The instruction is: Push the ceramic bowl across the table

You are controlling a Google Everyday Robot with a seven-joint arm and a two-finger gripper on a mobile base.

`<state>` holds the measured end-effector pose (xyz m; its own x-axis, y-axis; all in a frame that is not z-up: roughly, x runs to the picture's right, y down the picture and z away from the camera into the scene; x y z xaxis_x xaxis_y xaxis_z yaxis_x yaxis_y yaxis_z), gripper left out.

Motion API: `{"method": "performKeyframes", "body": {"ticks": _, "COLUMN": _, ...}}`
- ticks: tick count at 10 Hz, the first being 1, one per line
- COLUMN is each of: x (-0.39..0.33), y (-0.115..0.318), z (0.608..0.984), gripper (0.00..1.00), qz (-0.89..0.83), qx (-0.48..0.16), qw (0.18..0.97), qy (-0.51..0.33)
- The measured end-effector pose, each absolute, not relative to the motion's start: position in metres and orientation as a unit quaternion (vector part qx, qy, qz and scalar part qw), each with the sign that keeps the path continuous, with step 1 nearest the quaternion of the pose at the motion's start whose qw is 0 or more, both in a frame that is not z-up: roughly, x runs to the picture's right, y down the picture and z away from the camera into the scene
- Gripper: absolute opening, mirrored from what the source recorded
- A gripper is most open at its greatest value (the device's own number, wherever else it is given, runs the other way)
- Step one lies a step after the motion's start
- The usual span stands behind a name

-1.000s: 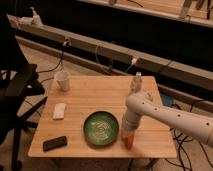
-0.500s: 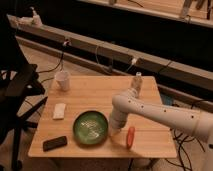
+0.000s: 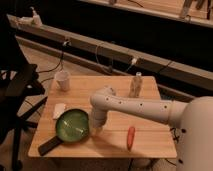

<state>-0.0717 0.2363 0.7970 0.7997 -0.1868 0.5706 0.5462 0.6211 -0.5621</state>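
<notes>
The green ceramic bowl (image 3: 73, 125) sits on the light wooden table (image 3: 150, 117), near the front left. It is wide and shallow with a green centre. My gripper (image 3: 96, 129) is low over the table at the bowl's right rim, at the end of the white arm (image 3: 135, 106) that reaches in from the right. It looks to be against the rim.
A white cup (image 3: 63, 80) stands at the back left. A flat white object (image 3: 59, 110) lies just left of the bowl and a black object (image 3: 50, 146) at its front left. An orange-red item (image 3: 130, 137) lies front right, a small bottle (image 3: 135, 85) at the back. A black chair (image 3: 15, 95) stands on the left.
The arm has swept left across the table and the bowl has slid left with it, close to the black and white objects. The orange-red item stays behind on the right.
</notes>
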Motion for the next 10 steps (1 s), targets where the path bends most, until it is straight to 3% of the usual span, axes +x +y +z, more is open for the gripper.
{"method": "performKeyframes", "body": {"ticks": 5, "x": -0.104, "y": 0.24, "z": 0.793, "gripper": 0.0, "qz": -0.257, "qx": -0.374, "qw": 0.852, "qy": -0.262}}
{"method": "performKeyframes", "body": {"ticks": 6, "x": -0.109, "y": 0.24, "z": 0.792, "gripper": 0.03, "qz": -0.265, "qx": -0.369, "qw": 0.851, "qy": -0.264}}
{"method": "performKeyframes", "body": {"ticks": 8, "x": -0.102, "y": 0.239, "z": 0.796, "gripper": 0.21, "qz": -0.256, "qx": -0.37, "qw": 0.855, "qy": -0.26}}
{"method": "performKeyframes", "body": {"ticks": 10, "x": -0.089, "y": 0.236, "z": 0.793, "gripper": 0.27, "qz": -0.261, "qx": -0.371, "qw": 0.852, "qy": -0.261}}
